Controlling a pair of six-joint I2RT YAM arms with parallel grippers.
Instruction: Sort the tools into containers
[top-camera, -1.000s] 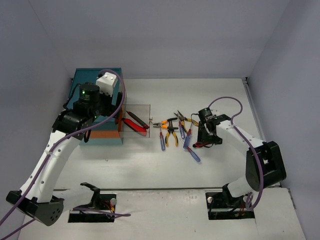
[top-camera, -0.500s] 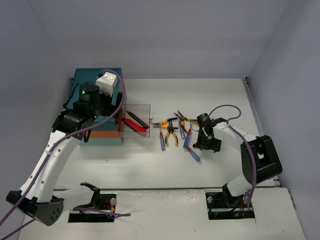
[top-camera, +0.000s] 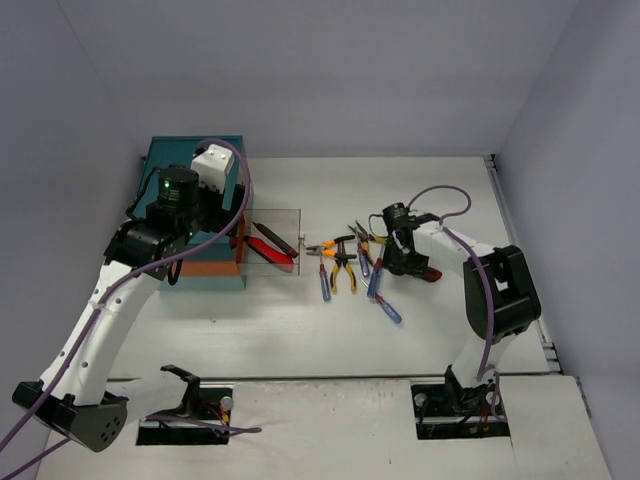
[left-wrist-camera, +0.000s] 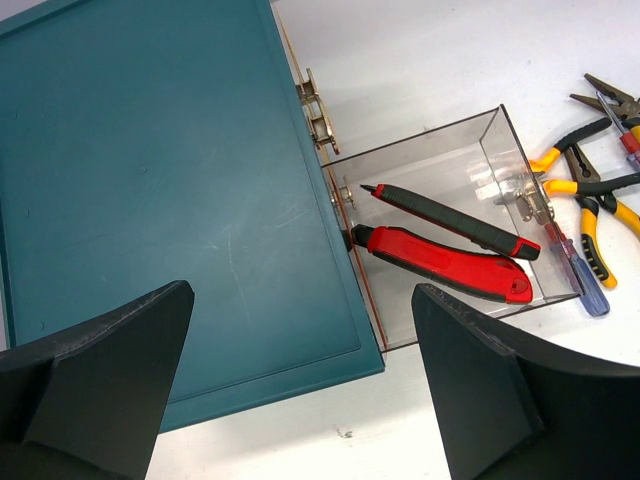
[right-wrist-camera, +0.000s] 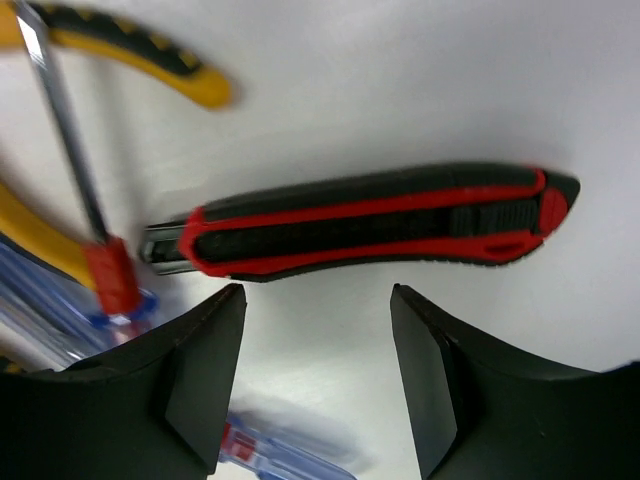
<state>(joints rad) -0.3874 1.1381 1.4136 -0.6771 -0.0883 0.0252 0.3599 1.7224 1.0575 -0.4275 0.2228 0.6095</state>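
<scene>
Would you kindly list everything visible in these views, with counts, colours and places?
chest: one, teal with orange band, left side of table.
drawer: one, clear, pulled open from the chest.
cutters in drawer: two, red-and-black, side by side.
cutter on table: one, red-and-black, below the right gripper.
pliers: several, orange/yellow handles, mid-table pile.
screwdrivers: several, blue handles, same pile.
table: one, white.
left gripper: open, black, above the chest.
right gripper: open, black, over the loose cutter.
</scene>
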